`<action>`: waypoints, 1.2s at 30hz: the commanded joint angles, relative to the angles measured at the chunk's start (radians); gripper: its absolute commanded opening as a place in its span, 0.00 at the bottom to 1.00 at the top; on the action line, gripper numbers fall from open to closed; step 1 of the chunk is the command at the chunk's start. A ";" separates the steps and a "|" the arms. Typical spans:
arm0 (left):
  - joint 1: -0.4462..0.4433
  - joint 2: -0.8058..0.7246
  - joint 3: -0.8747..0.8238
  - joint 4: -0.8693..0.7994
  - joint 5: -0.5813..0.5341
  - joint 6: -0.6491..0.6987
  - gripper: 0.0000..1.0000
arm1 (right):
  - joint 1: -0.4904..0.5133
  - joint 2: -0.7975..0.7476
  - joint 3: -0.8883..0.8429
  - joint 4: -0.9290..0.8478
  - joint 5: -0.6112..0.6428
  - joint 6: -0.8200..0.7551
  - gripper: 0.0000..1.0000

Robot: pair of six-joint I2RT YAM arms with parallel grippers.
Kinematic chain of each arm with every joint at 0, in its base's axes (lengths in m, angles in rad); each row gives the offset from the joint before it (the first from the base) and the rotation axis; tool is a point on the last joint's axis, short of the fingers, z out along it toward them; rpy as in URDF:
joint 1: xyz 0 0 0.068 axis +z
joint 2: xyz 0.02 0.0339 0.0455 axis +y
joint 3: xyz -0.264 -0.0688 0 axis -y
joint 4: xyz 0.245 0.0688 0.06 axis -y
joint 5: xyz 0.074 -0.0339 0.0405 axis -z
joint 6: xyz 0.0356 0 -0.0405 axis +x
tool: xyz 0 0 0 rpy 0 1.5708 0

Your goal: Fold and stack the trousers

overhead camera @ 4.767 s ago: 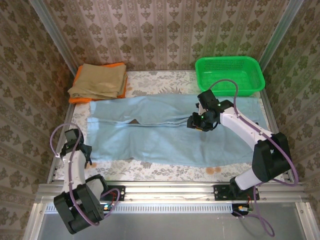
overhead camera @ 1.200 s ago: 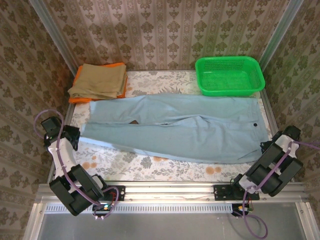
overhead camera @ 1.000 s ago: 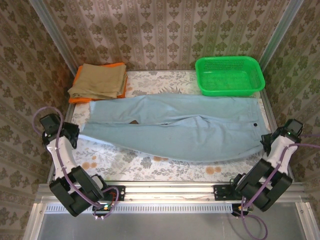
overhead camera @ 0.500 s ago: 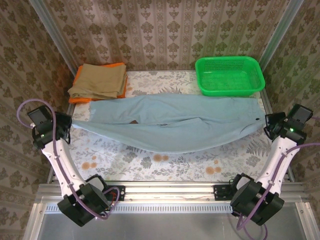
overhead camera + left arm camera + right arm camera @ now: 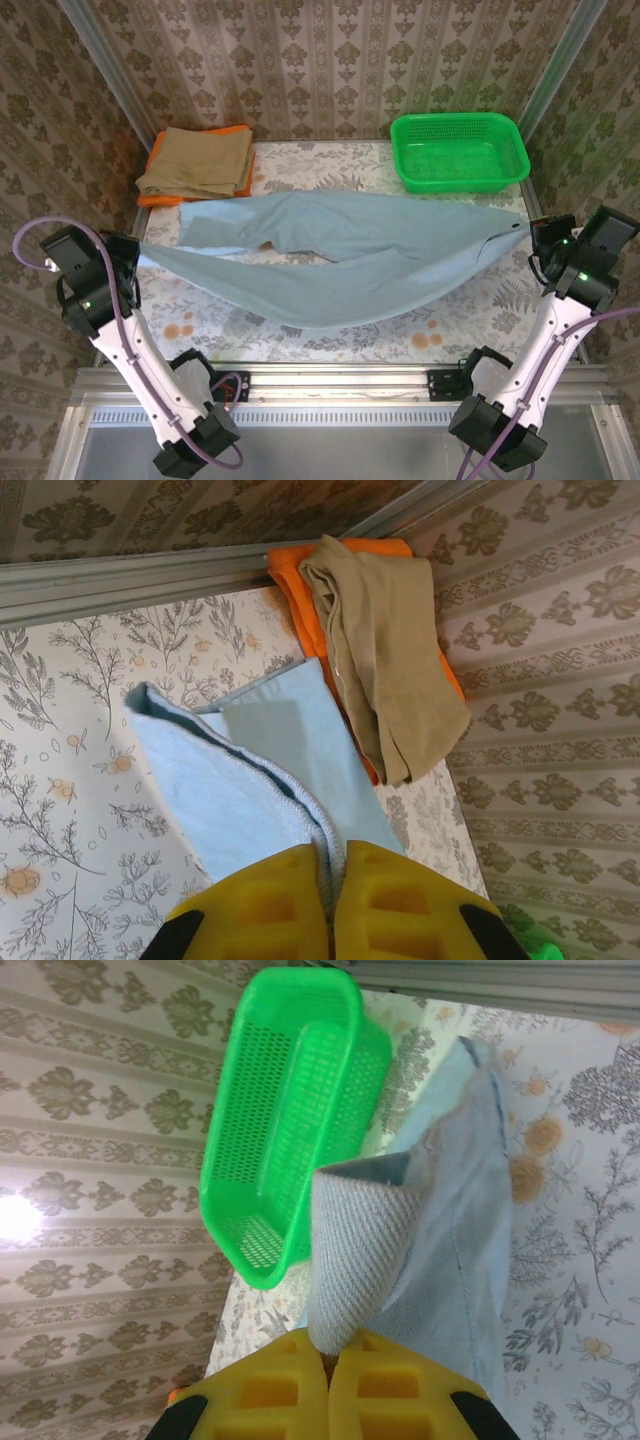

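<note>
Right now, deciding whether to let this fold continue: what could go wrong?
The left gripper and right gripper each pinch only a narrow edge of the trousers; the thin fabric may slip out. The sagging middle could drag and bunch on the table. Their far edge lies close to the tan trousers and green basket and might catch them.

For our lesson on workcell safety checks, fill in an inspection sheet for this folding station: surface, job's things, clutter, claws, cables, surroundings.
Surface: floral-print table, flat.
Job's things: light-blue trousers strung between both claws, middle sagging, far edge on the table.
Clutter: folded tan trousers on an orange cloth, far left; empty green basket, far right.
Claws: left claw shut on one end of the trousers; right claw shut on the other.
Cables: purple cables loop off both arms, clear of the trousers.
Surroundings: patterned walls on three sides; metal rail in front.
</note>
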 commanded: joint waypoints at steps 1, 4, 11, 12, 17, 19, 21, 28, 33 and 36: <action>-0.008 -0.033 0.049 -0.071 0.014 0.011 0.00 | -0.007 0.007 0.086 -0.019 -0.048 -0.035 0.00; -0.045 -0.033 0.098 -0.116 -0.020 0.038 0.00 | -0.001 0.038 0.135 -0.036 -0.068 -0.063 0.00; -0.043 0.039 0.028 0.055 0.013 0.000 0.00 | -0.019 0.069 -0.036 0.037 -0.059 -0.098 0.00; -0.051 0.062 0.010 0.093 0.011 -0.010 0.00 | -0.025 0.076 -0.066 0.056 -0.056 -0.099 0.00; -0.102 0.171 0.006 0.171 -0.056 -0.017 0.00 | -0.035 0.116 -0.166 0.122 0.002 -0.105 0.00; -0.107 0.229 0.023 0.182 -0.083 -0.001 0.00 | -0.038 0.150 -0.184 0.149 0.032 -0.106 0.00; -0.107 0.286 0.034 0.196 -0.096 0.014 0.00 | -0.038 0.195 -0.198 0.189 0.059 -0.097 0.00; -0.118 0.466 0.051 0.263 -0.127 0.041 0.00 | -0.029 0.392 -0.204 0.318 0.125 -0.078 0.00; -0.118 0.545 0.100 0.286 -0.140 0.059 0.00 | -0.026 0.459 -0.161 0.338 0.165 -0.088 0.00; -0.117 0.601 0.157 0.278 -0.146 0.071 0.00 | -0.025 0.493 -0.108 0.331 0.178 -0.090 0.00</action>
